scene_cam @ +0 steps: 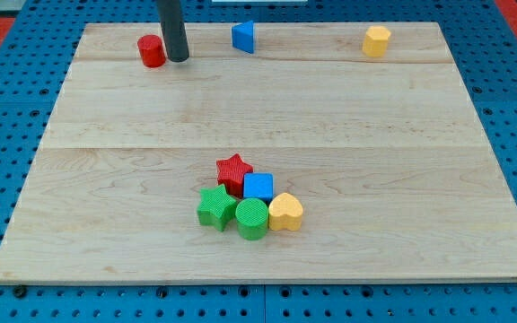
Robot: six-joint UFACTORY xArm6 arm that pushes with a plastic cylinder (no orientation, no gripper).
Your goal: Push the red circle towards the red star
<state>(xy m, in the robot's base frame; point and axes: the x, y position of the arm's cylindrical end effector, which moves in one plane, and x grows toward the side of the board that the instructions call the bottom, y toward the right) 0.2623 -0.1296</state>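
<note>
The red circle (pixel 152 51) sat near the table's (pixel 267 108) top-left corner, and my tip (pixel 179 59) stood just beside it on the view's right, apparently touching or nearly so. The tool was a plain rod with nothing that opens or closes. The red star (pixel 233 170) lay well apart, low at centre, packed among 4 blocks: blue cube (pixel 258 187), green star (pixel 215 207), green circle (pixel 251 219), yellow heart (pixel 285 212). Along the top edge stood a blue block (pixel 243 37) and a yellow block (pixel 377 40).

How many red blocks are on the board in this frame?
2. The red circle sits near the view's top left, just left of my tip; the red star tops the cluster near bottom centre. None appears hidden.
</note>
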